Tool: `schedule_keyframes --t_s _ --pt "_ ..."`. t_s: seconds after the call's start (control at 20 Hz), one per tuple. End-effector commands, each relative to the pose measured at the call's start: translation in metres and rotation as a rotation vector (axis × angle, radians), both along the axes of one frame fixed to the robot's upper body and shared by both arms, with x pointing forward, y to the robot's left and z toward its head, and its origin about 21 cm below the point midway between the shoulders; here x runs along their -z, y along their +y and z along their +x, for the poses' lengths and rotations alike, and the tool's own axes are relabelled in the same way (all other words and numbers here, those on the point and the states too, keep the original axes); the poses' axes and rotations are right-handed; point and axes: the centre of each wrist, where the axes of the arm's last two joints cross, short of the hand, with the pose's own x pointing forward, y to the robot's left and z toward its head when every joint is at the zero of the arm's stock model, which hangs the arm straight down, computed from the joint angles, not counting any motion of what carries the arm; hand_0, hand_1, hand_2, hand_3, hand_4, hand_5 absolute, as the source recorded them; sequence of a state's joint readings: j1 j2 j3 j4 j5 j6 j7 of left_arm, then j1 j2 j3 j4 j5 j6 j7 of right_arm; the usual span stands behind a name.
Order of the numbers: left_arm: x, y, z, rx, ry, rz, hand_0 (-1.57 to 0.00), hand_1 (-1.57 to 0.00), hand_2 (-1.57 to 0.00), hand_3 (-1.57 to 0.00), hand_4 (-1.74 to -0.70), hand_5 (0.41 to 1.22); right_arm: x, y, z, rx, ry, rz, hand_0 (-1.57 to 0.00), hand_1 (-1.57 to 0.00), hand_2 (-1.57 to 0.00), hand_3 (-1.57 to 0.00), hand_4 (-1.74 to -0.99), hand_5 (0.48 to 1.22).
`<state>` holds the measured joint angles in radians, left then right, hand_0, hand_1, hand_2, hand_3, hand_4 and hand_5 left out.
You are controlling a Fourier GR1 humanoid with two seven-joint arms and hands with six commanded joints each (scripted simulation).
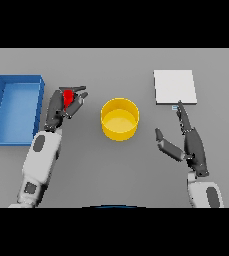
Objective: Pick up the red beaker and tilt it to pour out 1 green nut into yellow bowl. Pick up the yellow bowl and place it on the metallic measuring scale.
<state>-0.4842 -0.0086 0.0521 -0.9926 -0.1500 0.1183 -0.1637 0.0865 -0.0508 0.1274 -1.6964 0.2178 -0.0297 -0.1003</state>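
The red beaker (68, 97) is held in my left hand (62, 106), whose fingers and thumb curl round it, left of the yellow bowl (120, 119). Only part of the beaker shows between the fingers, and I cannot see a green nut. The bowl stands upright at the table's middle and looks empty. The metallic measuring scale (174, 87) is a flat pale square at the back right. My right hand (188, 142) hovers open above the table to the right of the bowl, its fingers pointing toward the scale's near edge.
A blue rectangular bin (15, 108) stands at the far left, just beyond my left arm. The grey table (116, 170) stretches in front of the bowl.
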Motion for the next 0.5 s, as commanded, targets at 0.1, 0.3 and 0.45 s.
schedule_keyframes --t_s 0.1,0.3,0.45 --pt "-0.012 -0.002 -0.002 -0.004 -0.064 0.015 -1.53 -1.53 -1.53 -1.53 -1.70 1.098 0.000 0.002 -0.001 -0.002 -0.002 -0.003 0.00 0.00 0.00 0.00 -1.258 0.669" --pt "-0.051 -0.008 0.004 0.049 -0.114 0.163 -1.55 -1.56 -1.56 -1.56 -1.72 1.107 0.002 0.001 -0.003 0.008 -0.007 -0.029 0.00 0.00 0.00 0.00 -1.249 0.679" --pt "-0.071 -0.011 0.010 0.156 -0.117 0.389 -1.56 -1.56 -1.56 -1.56 -1.73 1.121 -0.001 0.005 -0.004 0.014 -0.012 -0.051 0.00 0.00 0.00 0.00 -1.243 0.691"
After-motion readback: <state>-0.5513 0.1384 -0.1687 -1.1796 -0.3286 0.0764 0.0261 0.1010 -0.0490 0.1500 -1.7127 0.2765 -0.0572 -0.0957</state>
